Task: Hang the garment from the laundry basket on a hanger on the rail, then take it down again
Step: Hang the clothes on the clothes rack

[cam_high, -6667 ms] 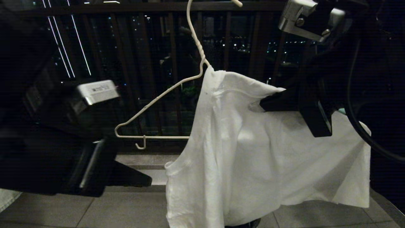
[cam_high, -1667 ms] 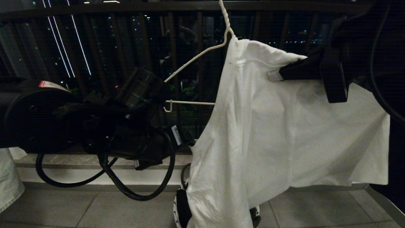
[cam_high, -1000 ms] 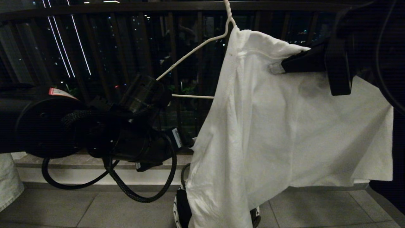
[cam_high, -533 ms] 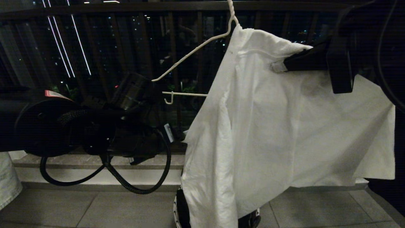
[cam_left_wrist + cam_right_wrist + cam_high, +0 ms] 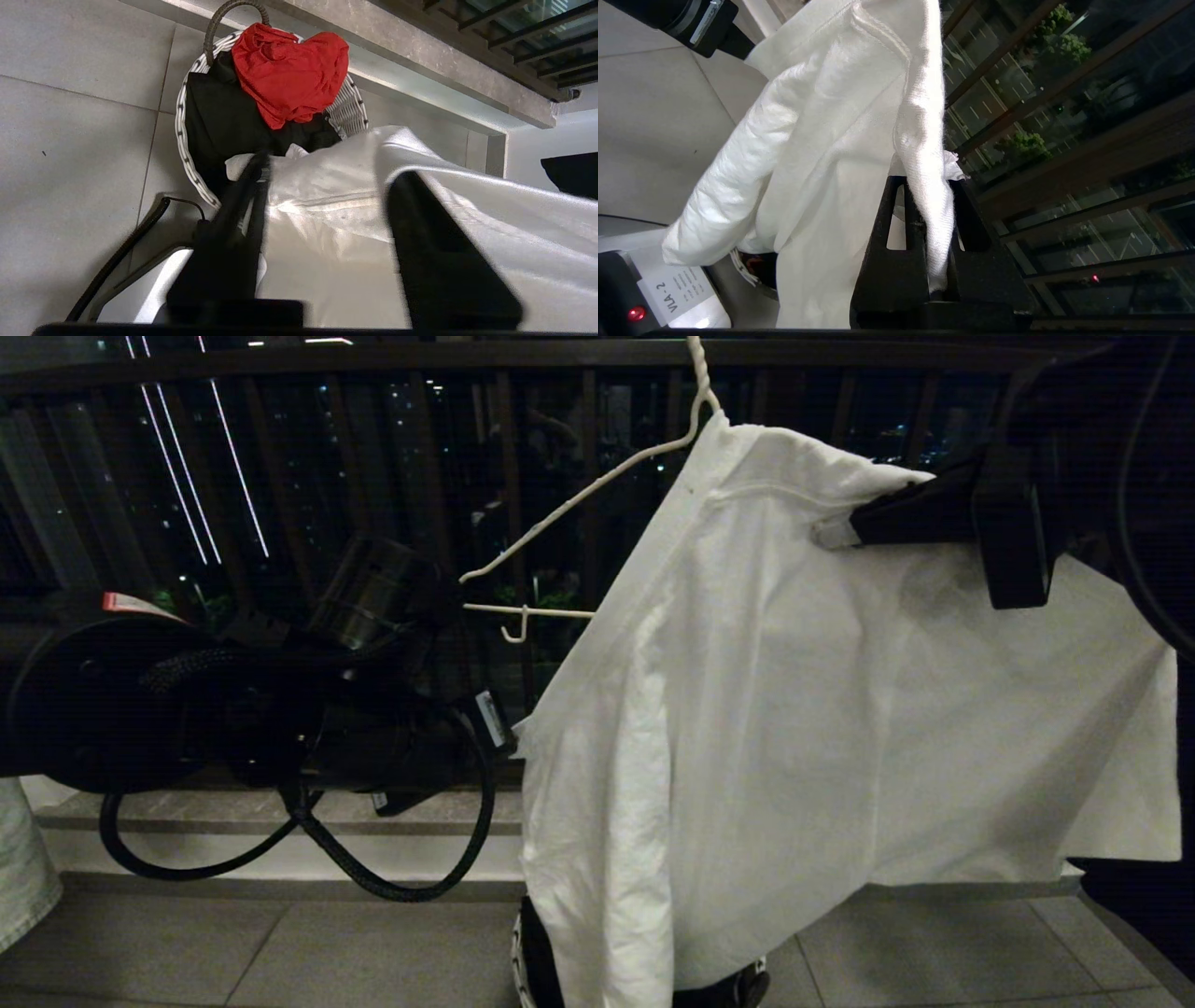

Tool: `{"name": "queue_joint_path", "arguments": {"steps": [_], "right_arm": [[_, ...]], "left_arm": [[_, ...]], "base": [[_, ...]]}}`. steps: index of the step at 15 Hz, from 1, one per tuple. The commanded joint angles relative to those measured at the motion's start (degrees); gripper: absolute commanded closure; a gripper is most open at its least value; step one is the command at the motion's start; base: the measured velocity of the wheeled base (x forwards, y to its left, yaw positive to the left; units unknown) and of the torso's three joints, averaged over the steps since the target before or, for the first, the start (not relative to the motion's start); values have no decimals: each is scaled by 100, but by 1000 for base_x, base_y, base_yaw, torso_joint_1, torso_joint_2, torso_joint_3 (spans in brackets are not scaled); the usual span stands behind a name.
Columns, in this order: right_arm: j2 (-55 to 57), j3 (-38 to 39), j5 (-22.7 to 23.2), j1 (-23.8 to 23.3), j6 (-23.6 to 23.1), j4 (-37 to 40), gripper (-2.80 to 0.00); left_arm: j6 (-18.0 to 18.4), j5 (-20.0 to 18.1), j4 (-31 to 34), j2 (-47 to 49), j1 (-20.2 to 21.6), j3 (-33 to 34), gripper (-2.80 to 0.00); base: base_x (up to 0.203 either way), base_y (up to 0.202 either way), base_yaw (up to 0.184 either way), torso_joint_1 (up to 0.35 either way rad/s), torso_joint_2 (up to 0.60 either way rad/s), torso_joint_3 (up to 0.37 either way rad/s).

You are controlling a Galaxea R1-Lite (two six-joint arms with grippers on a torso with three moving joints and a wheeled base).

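White cotton T-shirt [image 5: 794, 709] draped half over the wire hanger [image 5: 569, 513], above the woven laundry basket [image 5: 187, 154]. Right claw [image 5: 927, 242] clamped on the collar beside the hanger's covered shoulder. Left claw [image 5: 327, 233] straddling the collar, fingers apart, grip unclear. Balustrade [image 5: 373, 448] behind.

- T-shirt [image 5: 794, 709]: white cotton-like cloth, matt, softly creased, ribbed at the collar.
- Hanger [image 5: 579, 495]: thin white coated wire, twisted neck.
- Laundry basket [image 5: 187, 140]: black-and-white woven rim.
- Red garment [image 5: 289, 74]: thin crinkled cloth.
- Floor tiles [image 5: 280, 952]: grey, smooth, matt.
- Right gripper [image 5: 930, 182]: black matt plastic.
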Motion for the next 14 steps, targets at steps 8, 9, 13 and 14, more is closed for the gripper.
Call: {"name": "queue_joint_path", "arguments": {"steps": [8, 9, 13, 14], "right_arm": [[-279, 74, 82, -150, 111, 36, 0], [-333, 113, 107, -162, 109, 36, 0], [-494, 264, 139, -200, 109, 36, 0], [-500, 256, 156, -200, 109, 36, 0]], "left_arm": [[269, -17, 11, 85, 581, -122, 0], [271, -17, 12, 125, 609, -137, 0], [297, -17, 11, 175, 651, -171, 0], [298, -17, 11, 188, 680, -178, 0]], "base": [[0, 0, 0, 0, 0, 0], [0, 0, 0, 0, 0, 0], [0, 0, 0, 0, 0, 0], [0, 0, 0, 0, 0, 0]]}}
